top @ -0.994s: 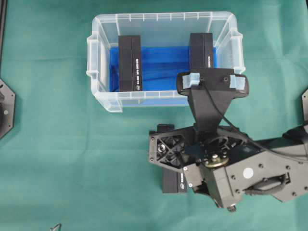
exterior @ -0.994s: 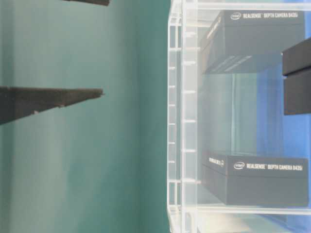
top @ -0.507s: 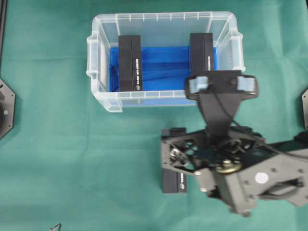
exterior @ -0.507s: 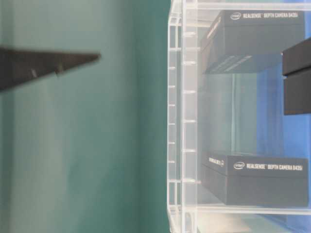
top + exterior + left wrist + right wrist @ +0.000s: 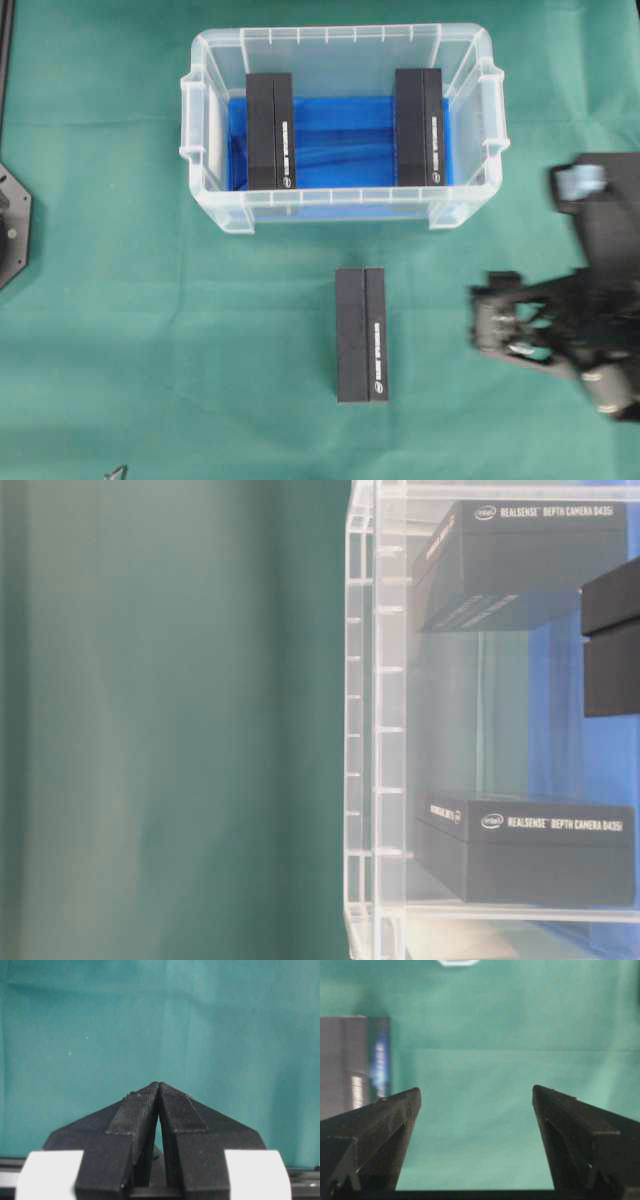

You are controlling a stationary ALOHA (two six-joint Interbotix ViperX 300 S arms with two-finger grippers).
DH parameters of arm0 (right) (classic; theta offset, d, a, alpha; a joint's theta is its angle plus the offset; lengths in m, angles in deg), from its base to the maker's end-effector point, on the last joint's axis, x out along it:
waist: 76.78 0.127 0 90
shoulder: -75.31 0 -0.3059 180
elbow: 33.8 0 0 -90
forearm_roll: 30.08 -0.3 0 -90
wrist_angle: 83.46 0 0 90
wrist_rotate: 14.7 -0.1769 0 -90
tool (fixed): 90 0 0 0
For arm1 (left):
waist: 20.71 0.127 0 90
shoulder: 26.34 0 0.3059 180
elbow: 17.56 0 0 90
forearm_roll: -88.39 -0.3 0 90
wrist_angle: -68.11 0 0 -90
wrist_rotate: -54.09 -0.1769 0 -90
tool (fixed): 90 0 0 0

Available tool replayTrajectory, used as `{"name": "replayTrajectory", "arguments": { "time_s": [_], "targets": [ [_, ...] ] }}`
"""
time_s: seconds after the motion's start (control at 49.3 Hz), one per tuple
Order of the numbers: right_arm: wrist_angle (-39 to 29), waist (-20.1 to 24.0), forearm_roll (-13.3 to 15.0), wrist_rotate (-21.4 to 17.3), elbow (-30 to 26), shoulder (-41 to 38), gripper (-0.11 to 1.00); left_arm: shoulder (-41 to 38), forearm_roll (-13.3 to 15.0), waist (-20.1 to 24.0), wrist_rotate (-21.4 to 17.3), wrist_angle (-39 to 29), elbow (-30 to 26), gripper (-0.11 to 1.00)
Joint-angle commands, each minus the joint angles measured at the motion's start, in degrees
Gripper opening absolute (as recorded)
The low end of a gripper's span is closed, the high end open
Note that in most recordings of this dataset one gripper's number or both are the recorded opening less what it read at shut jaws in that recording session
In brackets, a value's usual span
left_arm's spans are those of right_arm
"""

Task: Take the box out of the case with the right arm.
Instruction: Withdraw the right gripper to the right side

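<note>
Right hand: two black pointed fingers, spread wide apart, nothing between them. Green-covered tabletop beneath. Dark box, blurred, at left edge beyond the left-side finger, lying on the cloth. White-rimmed object at top edge, cut off, unidentifiable.

Right arm at the overhead view's right edge, blurred, right gripper with fingers spread wide and empty, left gripper fingertips pressed together
</note>
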Motion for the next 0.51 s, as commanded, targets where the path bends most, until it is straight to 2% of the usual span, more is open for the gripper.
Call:
{"name": "replayTrajectory", "arguments": {
  "time_s": [0.0, 0.284, 0.487],
  "targets": [
    [0.9, 1.6, -0.6, -1.0, 3.3, 5.2, 0.87, -0.2, -0.2, -0.2, -0.1, 0.2, -0.4, 0.0],
    [-0.1, 4.5, -1.3, -2.1, 12.2, 15.1, 0.87, -0.2, -0.2, -0.2, -0.2, 0.2, -0.1, 0.0],
    [-0.1, 3.7, 0.2, -1.4, 13.8, 16.7, 0.87, -0.4, -0.2, -0.2, -0.3, 0.2, 0.2, 0.0]
  ]
}}
